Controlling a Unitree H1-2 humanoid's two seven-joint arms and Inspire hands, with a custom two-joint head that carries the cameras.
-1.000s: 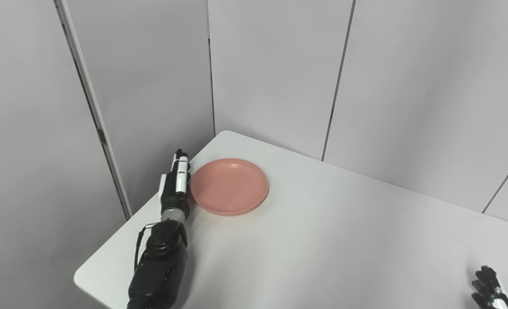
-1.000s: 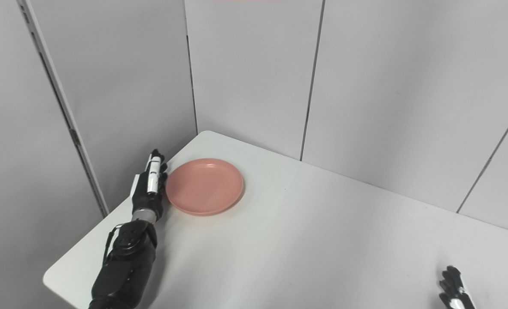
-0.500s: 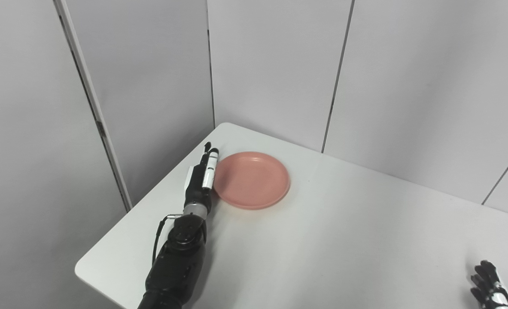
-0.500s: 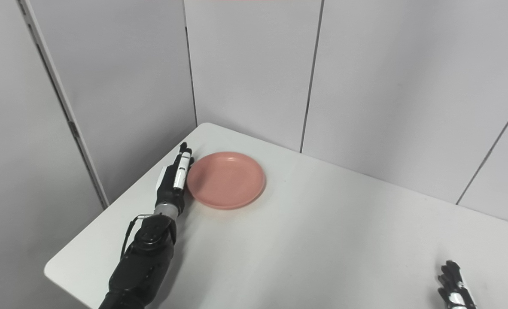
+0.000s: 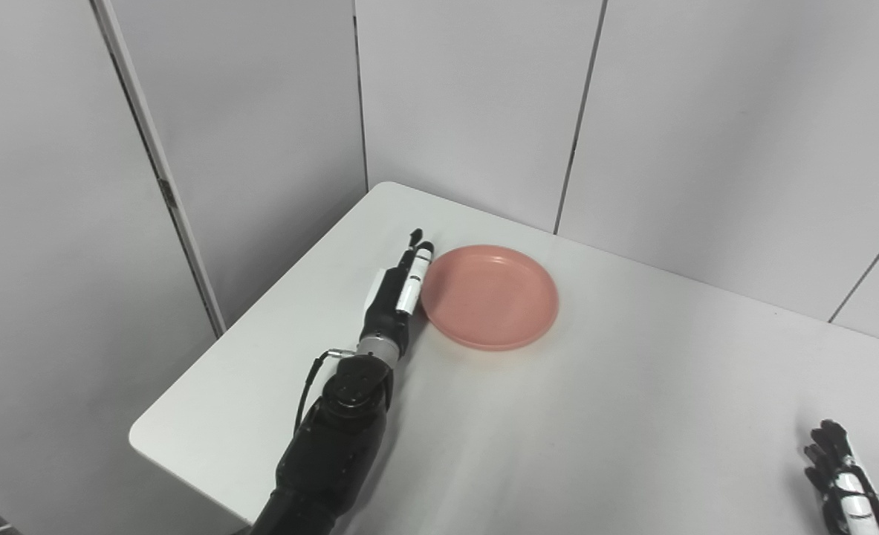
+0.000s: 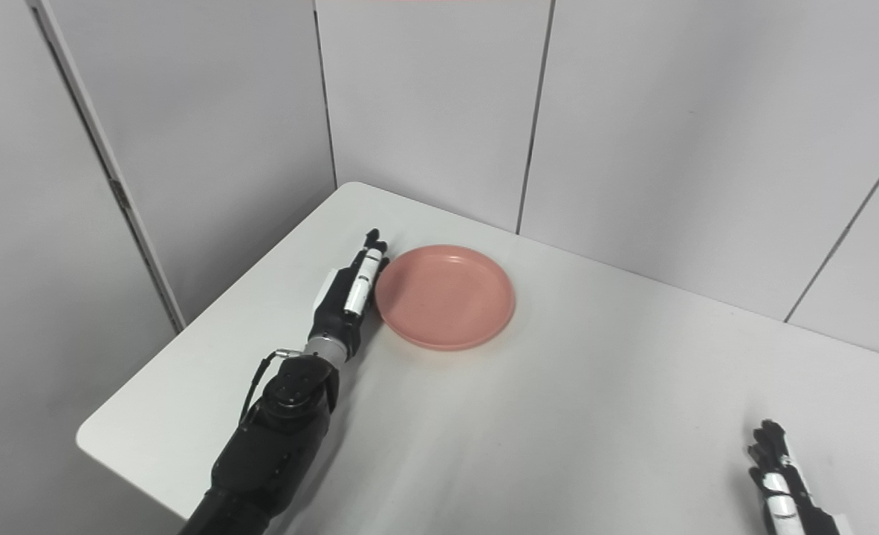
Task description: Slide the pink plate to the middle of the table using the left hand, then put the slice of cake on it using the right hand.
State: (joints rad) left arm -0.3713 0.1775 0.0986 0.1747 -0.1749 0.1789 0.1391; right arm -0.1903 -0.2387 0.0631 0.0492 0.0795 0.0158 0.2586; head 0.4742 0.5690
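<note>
A round pink plate [image 5: 490, 297] lies flat on the white table [image 5: 595, 423], towards its far left part. My left hand [image 5: 398, 297] is open, its fingers straight and held together, on edge on the table. Its inner side rests against the plate's left rim. The plate holds nothing. My right hand [image 5: 840, 475] stays low at the picture's bottom right, fingers stretched out and empty, partly cut off by the frame. No slice of cake shows in either view.
Grey panel walls [image 5: 469, 104] stand close behind the table's far edges. The table's left edge [image 5: 261, 312] runs a little left of my left arm, and its near left corner [image 5: 142, 438] is rounded.
My left hand has pushed the plate to the right across the table, away from the left edge. The camera has also shifted. The right hand has hardly moved.
</note>
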